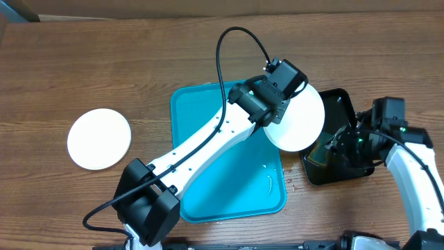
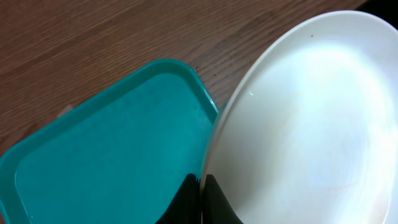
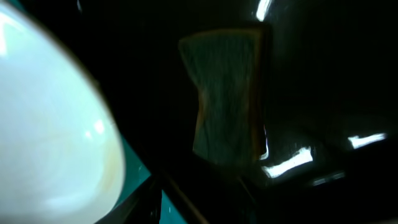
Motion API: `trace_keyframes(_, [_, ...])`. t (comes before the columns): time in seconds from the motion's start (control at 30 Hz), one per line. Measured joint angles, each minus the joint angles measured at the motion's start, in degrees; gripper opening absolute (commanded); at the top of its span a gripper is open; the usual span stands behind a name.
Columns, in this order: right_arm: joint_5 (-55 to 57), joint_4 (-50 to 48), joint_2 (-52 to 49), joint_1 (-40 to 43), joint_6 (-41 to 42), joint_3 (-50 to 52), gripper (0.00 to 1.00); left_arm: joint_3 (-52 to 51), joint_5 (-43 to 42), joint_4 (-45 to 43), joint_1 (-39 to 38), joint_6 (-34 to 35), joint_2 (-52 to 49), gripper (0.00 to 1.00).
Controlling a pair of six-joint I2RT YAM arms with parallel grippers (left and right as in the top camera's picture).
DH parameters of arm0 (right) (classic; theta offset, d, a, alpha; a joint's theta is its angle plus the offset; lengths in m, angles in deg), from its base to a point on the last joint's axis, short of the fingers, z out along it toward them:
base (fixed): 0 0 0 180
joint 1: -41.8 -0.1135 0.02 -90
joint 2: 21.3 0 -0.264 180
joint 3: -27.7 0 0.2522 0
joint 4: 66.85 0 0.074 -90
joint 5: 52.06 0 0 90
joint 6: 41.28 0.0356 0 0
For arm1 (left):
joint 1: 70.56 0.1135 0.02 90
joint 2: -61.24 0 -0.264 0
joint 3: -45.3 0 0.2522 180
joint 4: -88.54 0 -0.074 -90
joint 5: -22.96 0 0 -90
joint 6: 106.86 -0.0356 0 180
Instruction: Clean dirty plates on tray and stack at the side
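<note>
My left gripper (image 1: 272, 104) is shut on the rim of a white plate (image 1: 302, 118). It holds the plate tilted above the right edge of the turquoise tray (image 1: 208, 160), next to the black tray. In the left wrist view the jaws (image 2: 202, 182) pinch the plate's edge (image 2: 311, 124) over the turquoise tray (image 2: 112, 143). A second white plate (image 1: 99, 139) lies flat on the table at the left. No third plate is in view. My right gripper (image 1: 340, 147) hangs over the black tray; its jaws are too dark to read.
A glossy black tray (image 1: 340, 104) stands right of the turquoise one. A yellow-green sponge (image 3: 227, 93) lies in it. The held plate (image 3: 50, 143) fills the left of the right wrist view. Small water streaks (image 1: 269, 182) lie on the turquoise tray.
</note>
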State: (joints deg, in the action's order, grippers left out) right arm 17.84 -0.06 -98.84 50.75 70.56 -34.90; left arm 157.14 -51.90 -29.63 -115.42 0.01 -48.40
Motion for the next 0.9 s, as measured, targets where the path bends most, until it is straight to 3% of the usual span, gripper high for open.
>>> trace_keyframes(0.1, [0.0,-3.7,0.0,0.0,1.6,3.0,0.32,0.0,0.0,0.0,0.3,0.0,0.0,0.04])
trace_keyframes(0.4, [0.7,-14.6,-2.7,0.0,5.7,10.9,0.31,0.0,-1.7,5.3,1.6,2.9,0.0,0.04])
trace_keyframes(0.43, [0.7,-15.3,-3.4,0.0,5.8,11.1,0.26,0.0,-2.6,5.3,2.3,3.0,0.0,0.04])
trace_keyframes(0.5, [0.5,-17.0,-4.6,0.0,5.7,11.1,0.06,0.0,-4.4,5.0,3.5,2.9,0.0,0.04])
trace_keyframes(0.53, [0.4,-17.6,-5.0,0.0,6.3,11.1,0.04,0.0,-5.4,4.6,4.2,2.9,0.0,0.04])
trace_keyframes(0.7, [0.5,-16.8,-5.1,-0.1,6.4,10.5,0.04,0.0,-6.1,3.3,4.2,1.4,0.0,0.04])
trace_keyframes(0.9, [1.3,-7.1,-5.1,-0.1,4.9,4.1,0.04,0.0,-4.3,2.6,3.0,0.5,-0.1,0.04])
